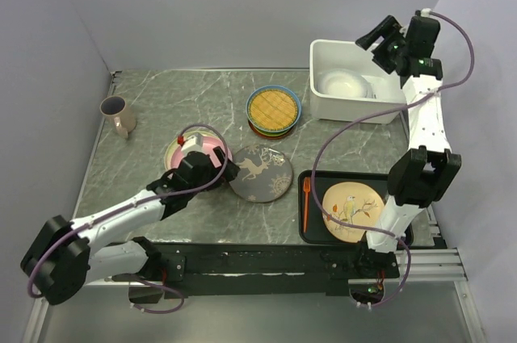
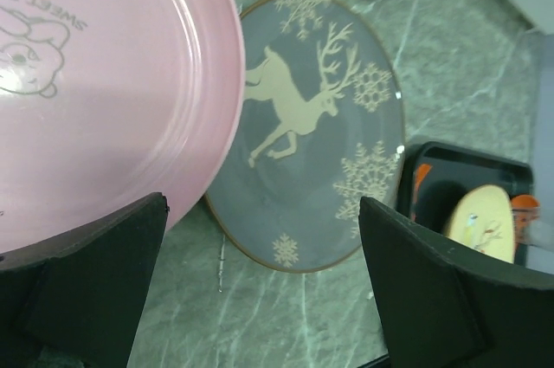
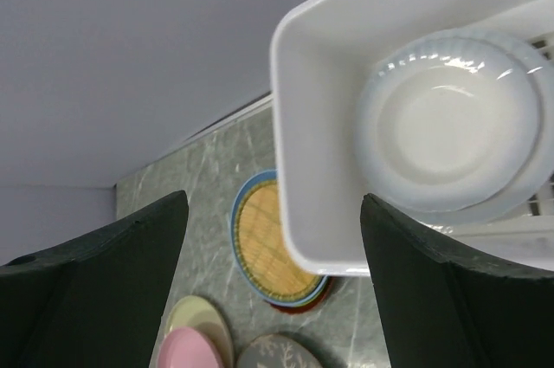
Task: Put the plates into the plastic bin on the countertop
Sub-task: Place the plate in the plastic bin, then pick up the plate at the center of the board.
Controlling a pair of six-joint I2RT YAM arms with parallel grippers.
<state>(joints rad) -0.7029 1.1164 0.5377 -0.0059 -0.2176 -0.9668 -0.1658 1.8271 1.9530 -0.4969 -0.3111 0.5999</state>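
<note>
right claw (image 3: 273,203) above fluted plate (image 3: 450,121) (glossy)

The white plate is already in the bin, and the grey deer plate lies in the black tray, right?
Not quite: the white plate is in the bin, but the grey deer plate lies on the countertop beside the black tray, not in it. The top external view shows this.

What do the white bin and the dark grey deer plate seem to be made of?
White bin: probably plastic, smooth and slightly glossy; thin walls, rounded moulded corners. Deer plate: ceramic or melamine, I cannot tell which; satin surface with soft reflections and a printed pale pattern.
</note>
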